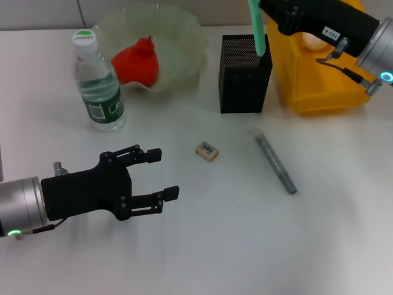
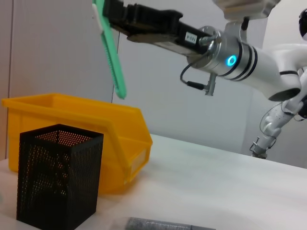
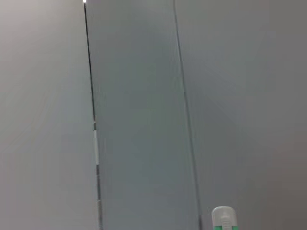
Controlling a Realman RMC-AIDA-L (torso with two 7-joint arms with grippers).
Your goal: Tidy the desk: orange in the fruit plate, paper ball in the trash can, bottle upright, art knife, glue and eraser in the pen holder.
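My right gripper (image 1: 265, 7) is shut on the green art knife (image 1: 256, 27) and holds it tip down over the back right corner of the black mesh pen holder (image 1: 244, 77). The left wrist view shows that gripper (image 2: 109, 12), the knife (image 2: 112, 55) and the holder (image 2: 57, 177), with the knife tip above the rim. The grey glue stick (image 1: 274, 161) and the beige eraser (image 1: 207, 150) lie on the table. The orange (image 1: 138, 61) sits in the pale-green fruit plate (image 1: 184, 37). The bottle (image 1: 98, 83) stands upright. My left gripper (image 1: 166, 173) is open and empty, left of the eraser.
The yellow trash can (image 1: 319, 92) stands right of the pen holder, also in the left wrist view (image 2: 96, 120). A whitish lump (image 1: 313, 42) inside it, seemingly the paper ball, is partly hidden by my right arm. The right wrist view shows only wall and the end of the knife.
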